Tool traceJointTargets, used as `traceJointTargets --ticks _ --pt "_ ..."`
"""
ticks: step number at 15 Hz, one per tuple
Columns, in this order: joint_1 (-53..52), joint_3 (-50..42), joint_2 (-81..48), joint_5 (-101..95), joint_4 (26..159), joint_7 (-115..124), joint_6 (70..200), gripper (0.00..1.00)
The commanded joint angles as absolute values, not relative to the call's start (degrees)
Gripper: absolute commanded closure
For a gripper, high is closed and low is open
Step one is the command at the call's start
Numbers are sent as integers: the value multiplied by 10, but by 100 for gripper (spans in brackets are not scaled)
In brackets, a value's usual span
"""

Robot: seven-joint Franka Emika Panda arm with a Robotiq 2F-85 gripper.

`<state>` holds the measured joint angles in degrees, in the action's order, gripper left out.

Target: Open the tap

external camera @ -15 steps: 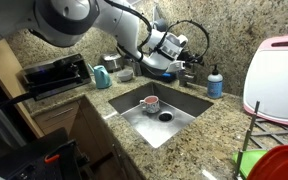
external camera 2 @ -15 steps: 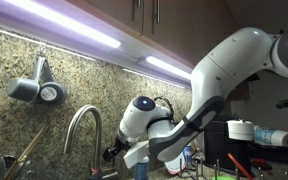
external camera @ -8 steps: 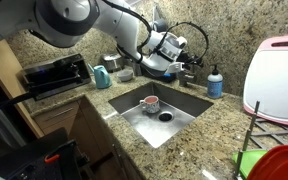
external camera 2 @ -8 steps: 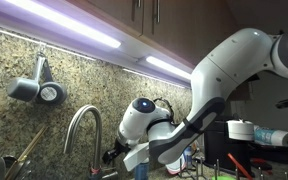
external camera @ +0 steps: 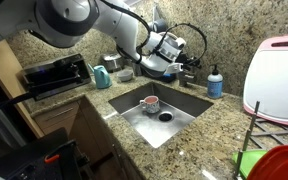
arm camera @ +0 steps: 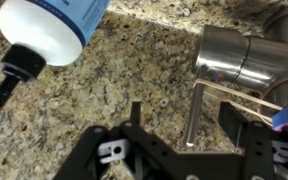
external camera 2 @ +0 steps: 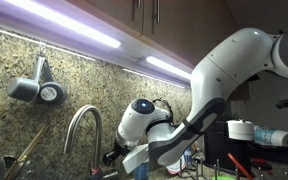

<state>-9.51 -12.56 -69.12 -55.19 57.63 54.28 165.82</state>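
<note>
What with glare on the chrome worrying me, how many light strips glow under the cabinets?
2. The long strip runs along the upper left, above the tap; the short strip glows further right, running up to the robot arm. Others may lie outside the frame.

The sink (external camera: 189, 105) is set in the counter (external camera: 209, 140) with a cup (external camera: 150, 102) in it, the soap bottle (external camera: 215, 82) stands behind its far corner, the tap (arm camera: 232, 52) rises near that bottle, and a toaster oven (external camera: 54, 74) sits beyond the sink's opposite side.
</note>
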Motion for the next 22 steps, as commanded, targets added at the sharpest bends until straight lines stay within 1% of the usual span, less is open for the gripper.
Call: traceJointTargets --ticks 1,6,7,8,10,11,19,20,22 --pt "-102 -134 -692 -554 575 554 1652 49" --pt "-103 -133 -694 -556 573 552 1653 88" --pt "-104 -135 -694 -556 572 554 1653 95" --pt "-105 -134 -694 -556 573 552 1654 99" --pt "-102 -128 -691 -551 575 546 1656 100" --pt "-97 -122 -690 -547 578 541 1658 98" --pt "-78 -109 -689 -529 578 538 1657 98" --pt "-88 -128 -691 -492 580 522 1664 98" --pt "-89 -133 -694 -455 578 508 1664 98"
